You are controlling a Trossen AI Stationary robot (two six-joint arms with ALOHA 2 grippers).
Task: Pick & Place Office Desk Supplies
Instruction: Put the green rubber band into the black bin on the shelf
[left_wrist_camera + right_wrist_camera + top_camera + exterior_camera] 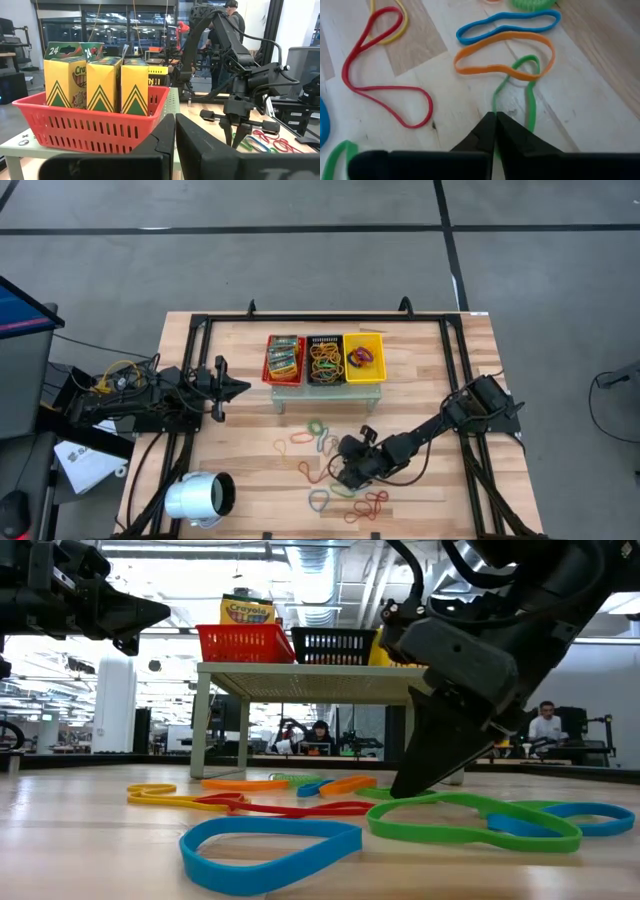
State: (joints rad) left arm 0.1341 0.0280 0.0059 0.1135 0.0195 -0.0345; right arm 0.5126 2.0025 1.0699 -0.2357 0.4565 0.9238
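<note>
Many rubber-band loops in red, orange, yellow, green and blue lie flat on the wooden table in front of a small stand. My right gripper (pixel 345 472) (pixel 495 116) slants down onto a green band (pixel 530 60) (pixel 430 833), fingers shut. An orange band (pixel 485 70) crosses that green band's far end, and a blue one (pixel 461 35) lies beyond it. Green-yellow crayon packets (pixel 100 82) stand upright in the red basket (pixel 284 360). My left gripper (pixel 243 388) (pixel 175 117) hangs shut and level at the table's left, above the table and holding nothing. My right gripper is shut with its tips on one strand of the green band (pixel 495 102), which runs into the closed fingertips. The fingers (pixel 420 765) come from above, slanting down, tips at the table top. The band lies flat and slack on the table, its far end under the orange band.
Red, black (pixel 324 358) and yellow (pixel 364 357) baskets sit side by side on the stand at the far middle. A white cylinder (pixel 200 498) lies at the near left corner. Dark frame rails run along the table's edges. People sit in the room beyond.
</note>
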